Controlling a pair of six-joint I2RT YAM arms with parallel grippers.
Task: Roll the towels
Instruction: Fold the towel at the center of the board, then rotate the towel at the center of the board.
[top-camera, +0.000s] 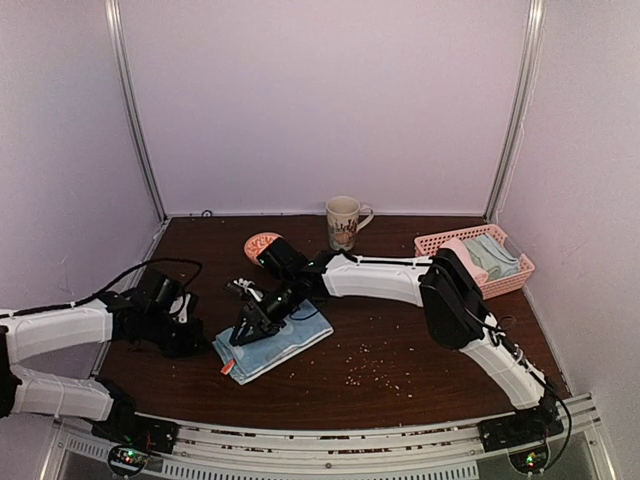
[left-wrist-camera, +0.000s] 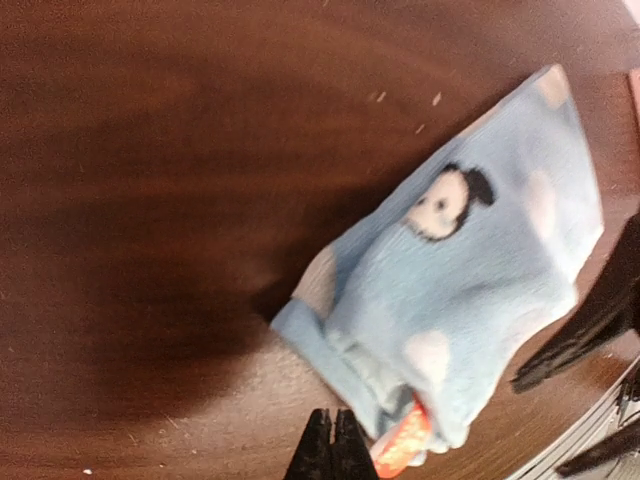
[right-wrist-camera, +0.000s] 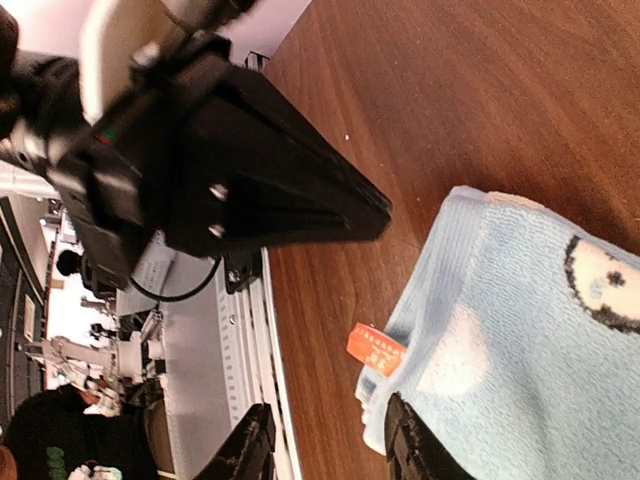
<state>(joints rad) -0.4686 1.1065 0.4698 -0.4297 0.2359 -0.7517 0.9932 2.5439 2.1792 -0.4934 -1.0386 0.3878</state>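
A light blue towel (top-camera: 278, 343) with pale patches and a mouse face lies folded on the dark table, its orange tag (top-camera: 228, 367) at the near left corner. My right gripper (top-camera: 241, 334) is low over its left end. In the right wrist view the right gripper (right-wrist-camera: 325, 455) is open, with one finger (right-wrist-camera: 415, 452) above the towel (right-wrist-camera: 530, 350) edge near the tag (right-wrist-camera: 375, 348). My left gripper (top-camera: 198, 343) is moving just left of the towel. The left wrist view shows the left gripper (left-wrist-camera: 333, 448) shut and empty, beside the towel (left-wrist-camera: 470, 290). More towels (top-camera: 487, 256) lie in the basket.
A pink lattice basket (top-camera: 505, 285) stands at the back right. A mug (top-camera: 343, 222) is at the back centre, with a pinkish-orange round thing (top-camera: 261, 244) to its left. Crumbs (top-camera: 372, 372) are scattered on the table (top-camera: 400, 330) right of the towel. White walls enclose the table.
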